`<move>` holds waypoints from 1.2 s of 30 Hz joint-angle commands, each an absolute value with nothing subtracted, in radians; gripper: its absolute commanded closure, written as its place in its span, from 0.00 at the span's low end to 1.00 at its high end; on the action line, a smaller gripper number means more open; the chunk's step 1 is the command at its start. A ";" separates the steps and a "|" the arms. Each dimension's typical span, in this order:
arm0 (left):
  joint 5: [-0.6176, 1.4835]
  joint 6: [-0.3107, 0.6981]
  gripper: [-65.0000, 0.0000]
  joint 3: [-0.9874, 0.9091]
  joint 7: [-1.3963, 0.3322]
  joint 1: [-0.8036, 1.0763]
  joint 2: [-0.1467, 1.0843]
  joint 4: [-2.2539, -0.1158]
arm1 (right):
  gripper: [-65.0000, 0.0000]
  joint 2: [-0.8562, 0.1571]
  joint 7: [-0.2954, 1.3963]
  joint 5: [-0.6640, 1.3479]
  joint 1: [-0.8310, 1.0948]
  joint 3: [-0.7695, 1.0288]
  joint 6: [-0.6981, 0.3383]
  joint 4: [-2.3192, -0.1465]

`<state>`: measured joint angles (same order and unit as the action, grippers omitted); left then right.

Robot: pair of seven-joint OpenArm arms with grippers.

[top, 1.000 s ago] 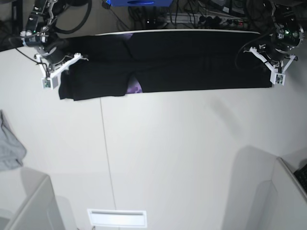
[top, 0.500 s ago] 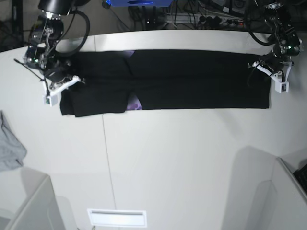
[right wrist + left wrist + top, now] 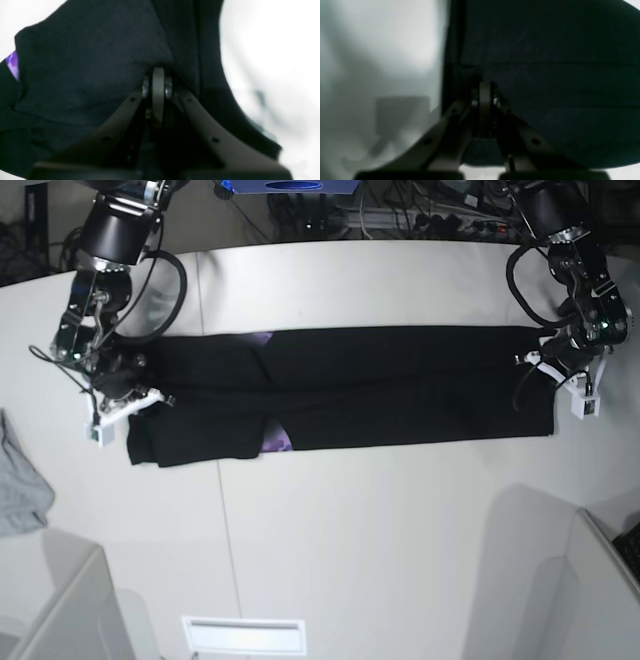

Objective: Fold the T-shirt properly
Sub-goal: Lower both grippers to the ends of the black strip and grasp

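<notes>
A black T-shirt [image 3: 400, 385], already doubled into a long narrow band, lies across the far half of a white bench [image 3: 380, 540], its long axis running side to side, parallel to the bench's far edge. A sliver of purple print [image 3: 281, 440] peeks from under the fold near the band's near edge, toward the end with the sleeves.

Each short end of the band sits directly at a gripper. The right gripper [image 3: 128, 385], on the base view's left, is clamped on the sleeve end of the T-shirt; its wrist camera shows the jaws pressed together with black cloth bunched at the tips. The left gripper [image 3: 556, 370], on the base view's right, is likewise closed on the hem end, fabric spreading away from its pinched tips. Neither arm is nearer than the other: each has its own end, and the cloth stretches between them. Any next fold, by this reading, turns on bringing one end along that long axis toward the other.

Both wrist views are dark and blurred, so how many layers each pinch has caught cannot be made out. A small grey cloth [image 3: 20, 495] at the bench's left edge is cut off by the frame.
</notes>
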<state>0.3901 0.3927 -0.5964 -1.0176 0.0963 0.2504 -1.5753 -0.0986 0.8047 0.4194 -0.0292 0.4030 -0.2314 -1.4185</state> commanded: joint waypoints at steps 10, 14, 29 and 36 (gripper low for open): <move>0.406 0.447 1.00 -0.751 -1.072 0.120 0.257 -1.813 | 1.00 -0.082 0.843 0.443 0.096 0.371 -0.242 -1.853; 0.406 0.553 1.00 -0.820 -1.072 0.139 0.251 -1.790 | 1.00 -0.076 0.842 0.443 0.154 0.372 -0.242 -1.931; 0.406 0.698 0.13 -0.816 -0.878 0.150 0.257 -1.478 | 1.00 -0.073 0.842 0.443 0.177 0.355 -0.242 -1.925; 0.406 0.698 0.19 -0.802 -0.854 0.107 0.251 -1.434 | 1.00 -0.073 0.842 0.443 0.185 0.328 -0.242 -1.923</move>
